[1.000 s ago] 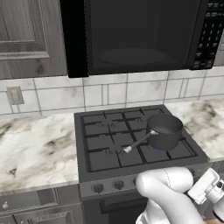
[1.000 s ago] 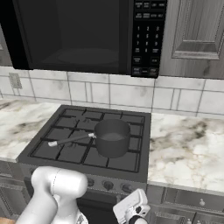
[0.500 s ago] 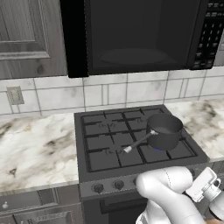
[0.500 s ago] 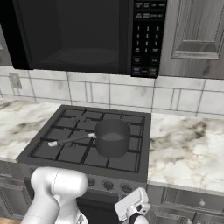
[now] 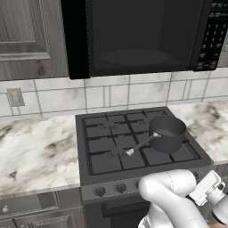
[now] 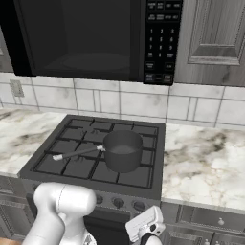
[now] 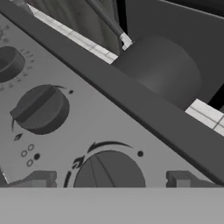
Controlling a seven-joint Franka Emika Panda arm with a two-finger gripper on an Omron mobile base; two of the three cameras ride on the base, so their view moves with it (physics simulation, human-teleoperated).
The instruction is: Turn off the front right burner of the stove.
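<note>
The stove [image 5: 133,138] stands in the counter, with a row of round knobs on its front panel. A dark saucepan [image 5: 167,133] covers the front right burner [image 5: 159,152], where a blue glow shows under the pan's base. In the hand view my gripper [image 7: 109,179] is open and close to the panel. Its fingertips [image 7: 40,178] stand to either side of a round knob [image 7: 109,170], and I see no contact with it. My hand [image 6: 146,224] hangs low in front of the stove's right knobs [image 6: 139,206].
More knobs [image 7: 41,108] sit to the left on the panel. The pan's handle [image 6: 76,153] points left over the grates. A black microwave [image 5: 138,35] hangs above. Marble counters [image 6: 206,158] flank the stove, with drawers below.
My hand has edged slightly toward the stove's front panel. The pan and the blue glow are as before.
</note>
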